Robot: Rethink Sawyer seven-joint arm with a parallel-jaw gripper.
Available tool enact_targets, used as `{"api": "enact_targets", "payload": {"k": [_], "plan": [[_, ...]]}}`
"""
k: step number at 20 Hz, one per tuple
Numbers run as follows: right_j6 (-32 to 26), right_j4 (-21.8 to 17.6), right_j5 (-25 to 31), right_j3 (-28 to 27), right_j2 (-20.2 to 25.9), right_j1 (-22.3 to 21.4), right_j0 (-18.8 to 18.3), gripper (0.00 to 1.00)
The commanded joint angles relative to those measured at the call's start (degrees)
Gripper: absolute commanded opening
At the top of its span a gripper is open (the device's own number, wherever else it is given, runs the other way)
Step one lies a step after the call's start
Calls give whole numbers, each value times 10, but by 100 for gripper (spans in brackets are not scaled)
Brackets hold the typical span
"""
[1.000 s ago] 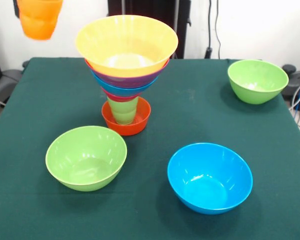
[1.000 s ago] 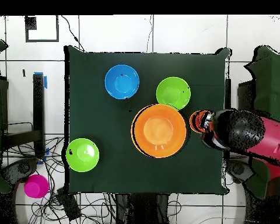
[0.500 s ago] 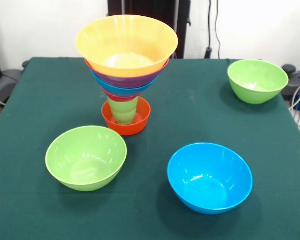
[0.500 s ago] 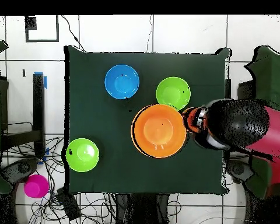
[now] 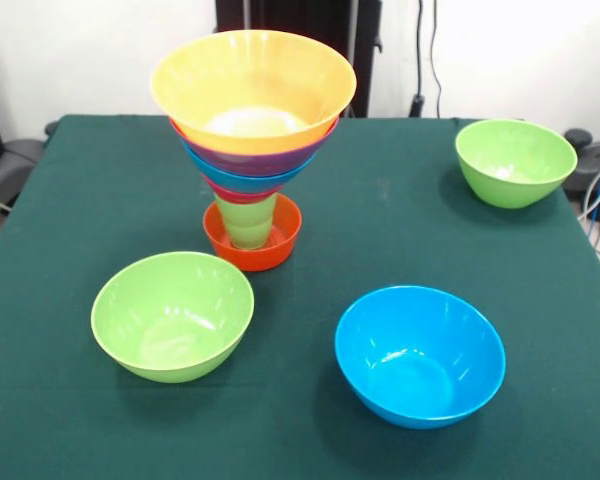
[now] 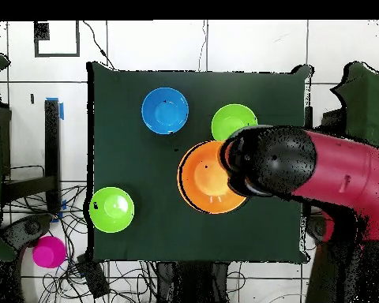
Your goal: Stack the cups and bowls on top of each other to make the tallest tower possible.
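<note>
- The tower stood on the far left part of the green-clothed table, upright in the front view
- Its base was a small red-orange bowl resting on the cloth, with a light green cup standing inside it
- Above the cup came a thin pink rim, then a blue bowl, a purple bowl and a red rim, each wider than the one below
- The very large orange bowl sat on top, open side up, the widest piece of the column
- Three bowls stood apart from the tower, all open side up: a lime green bowl at the near left, a loose blue bowl at the near right, and a second lime green bowl at the far right
- In the overhead view the red and black arm reached in from the right, its dark rounded end lying over the right part of the large orange bowl's rim and partly covering the nearby lime green bowl
- The gripper itself was hidden beneath the arm there, and the front view did not show it, so whether it was spread or pressed together could not be told
- A pink bowl lay off the table among cables on the floor
</note>
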Motion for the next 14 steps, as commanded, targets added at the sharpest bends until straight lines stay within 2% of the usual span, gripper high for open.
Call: {"api": "enact_targets", "payload": {"k": [1,8,14], "plan": [[60,7,13,42,5,10,45,0],[92,-3,-57,62,-14,43,76,0],[96,-13,-91,62,-29,75,87,0]]}}
